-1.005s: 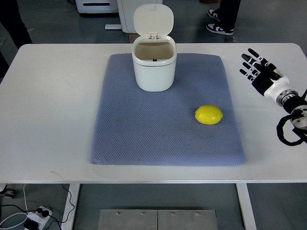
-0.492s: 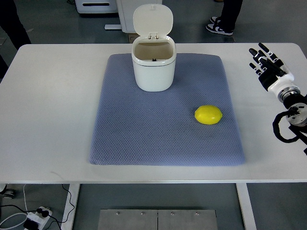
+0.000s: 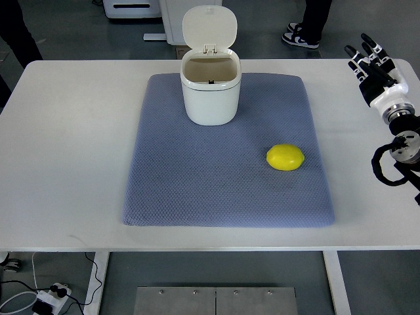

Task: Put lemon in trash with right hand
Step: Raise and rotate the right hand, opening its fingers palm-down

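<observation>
A yellow lemon [image 3: 285, 157] lies on the right part of the blue-grey mat [image 3: 197, 184]. The white trash bin [image 3: 210, 90] stands at the mat's far middle with its lid flipped up and its mouth open. My right hand [image 3: 371, 62] is over the table's far right corner, well to the right of and beyond the lemon, fingers spread and holding nothing. The left arm does not show.
The white table [image 3: 65, 144] carries the mat. A person's shoes [image 3: 300, 38] stand on the floor beyond the far edge. Another person's dark leg [image 3: 16, 33] is at the far left. A power strip [image 3: 49, 295] lies on the floor below.
My right hand has drifted away from the lemon, toward the far right corner of the table. The lemon and bin have not moved.
</observation>
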